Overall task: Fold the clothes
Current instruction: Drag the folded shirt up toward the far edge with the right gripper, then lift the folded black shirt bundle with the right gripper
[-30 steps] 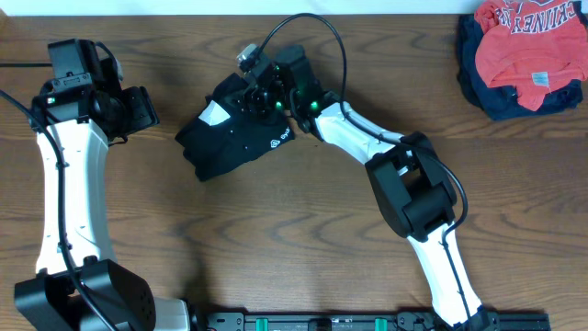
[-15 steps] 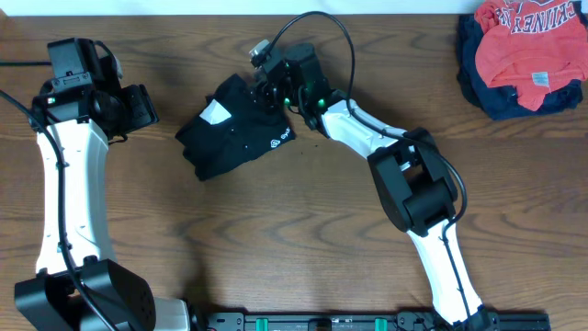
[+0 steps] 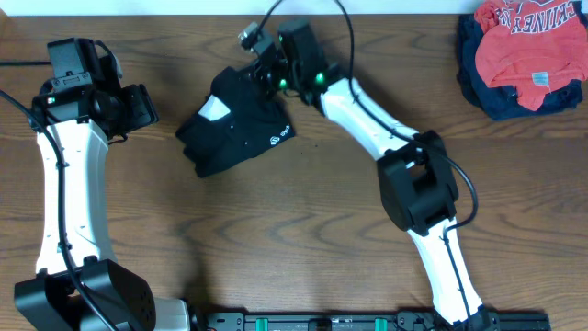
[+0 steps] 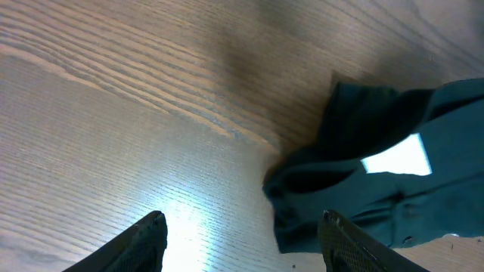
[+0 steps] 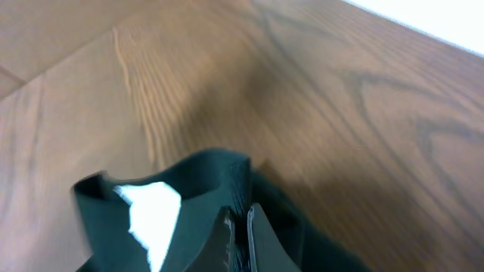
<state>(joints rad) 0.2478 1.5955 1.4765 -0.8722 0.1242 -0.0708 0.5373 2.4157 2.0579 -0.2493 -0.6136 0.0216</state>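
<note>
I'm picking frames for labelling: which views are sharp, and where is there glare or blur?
Overhead: sharp, evenly lit, the white logo on the black shirt clear. Left wrist: glare on the table under the open left tool, far wood soft. Right wrist: blurred throughout, the shirt's white label washed out, the right tool smeared.

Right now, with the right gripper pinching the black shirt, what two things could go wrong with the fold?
1. The right gripper pinches only a thin edge of the black shirt; the fabric may slip free.
2. The left gripper hangs open, apart from the bunched shirt, so a pull could drag the whole heap across the table.
</note>
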